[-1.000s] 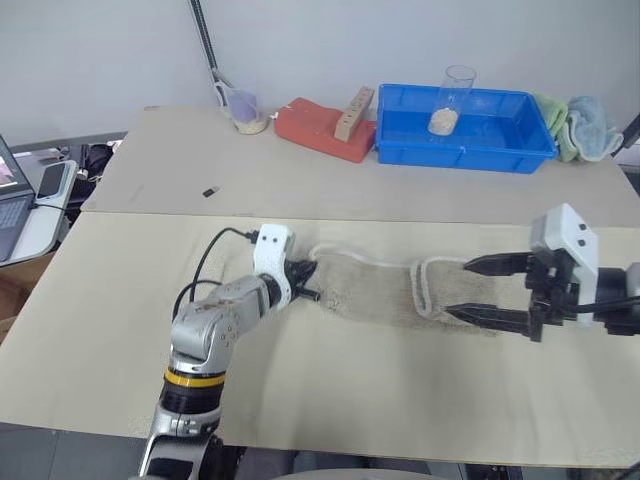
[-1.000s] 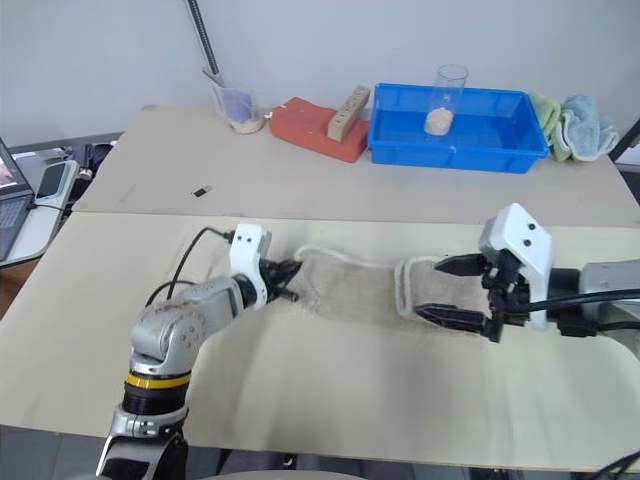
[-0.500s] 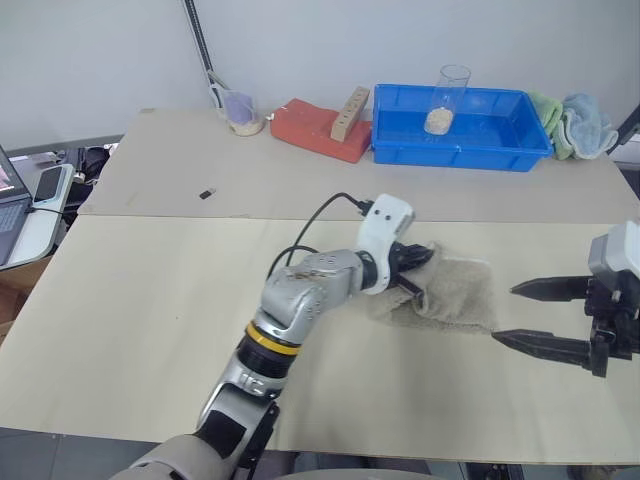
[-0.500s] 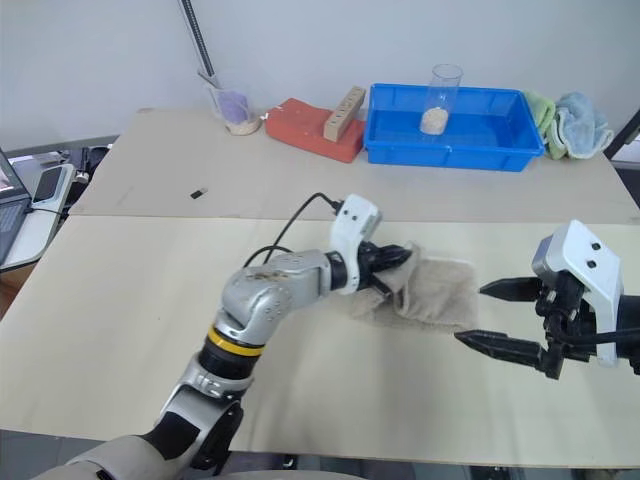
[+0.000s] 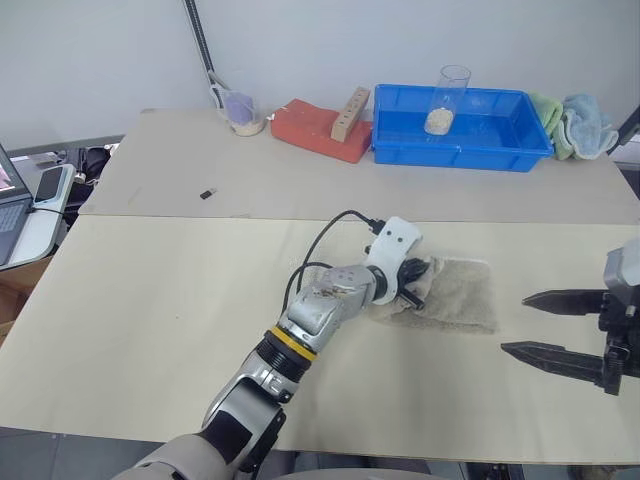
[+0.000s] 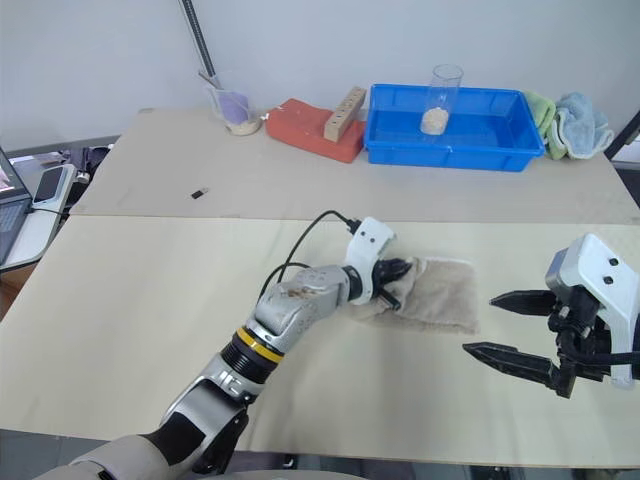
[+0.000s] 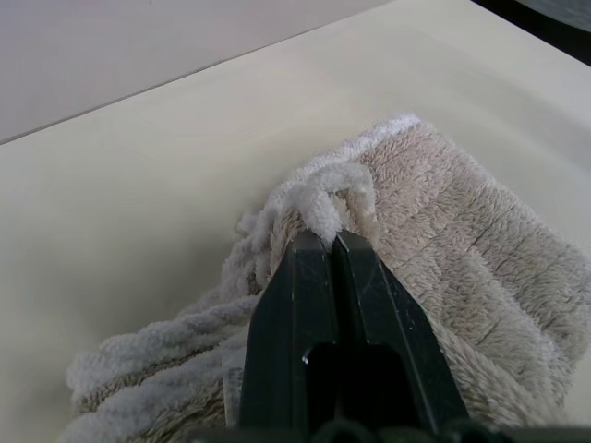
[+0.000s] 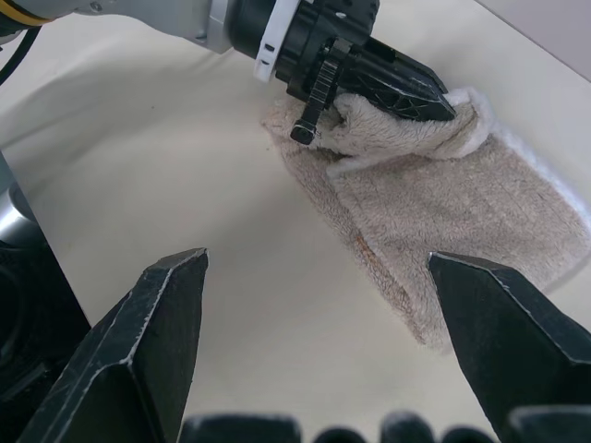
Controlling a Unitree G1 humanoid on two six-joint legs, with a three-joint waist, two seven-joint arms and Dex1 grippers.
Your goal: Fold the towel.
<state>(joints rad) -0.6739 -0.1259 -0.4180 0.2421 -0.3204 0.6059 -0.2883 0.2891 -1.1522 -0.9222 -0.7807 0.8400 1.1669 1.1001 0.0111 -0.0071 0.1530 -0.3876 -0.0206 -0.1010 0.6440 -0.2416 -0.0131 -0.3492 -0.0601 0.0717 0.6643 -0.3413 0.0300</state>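
Note:
The towel (image 5: 460,296), beige-grey terry with a white edge, lies folded over itself in the middle of the near table. My left gripper (image 5: 418,280) is shut on a bunched white-edged hem of the towel, on top of the fold's left side. The left wrist view shows the left gripper (image 7: 329,242) with its tips pinched on that hem and the towel (image 7: 462,240) spreading beyond. My right gripper (image 5: 514,322) hovers open to the right of the towel, holding nothing. From the right wrist I see the towel (image 8: 452,217) ahead, between the spread fingers (image 8: 162,314).
On the far table stand a blue bin (image 5: 465,158) holding a clear glass (image 5: 450,98), a red block (image 5: 320,130), a cup (image 5: 243,112), and bunched green and blue cloths (image 5: 575,122). A laptop (image 5: 12,195) sits off the left edge.
My left gripper has carried the towel's left end to the right, over the rest, so the long strip is now a compact fold. The open right gripper has drawn back from the towel's right end.

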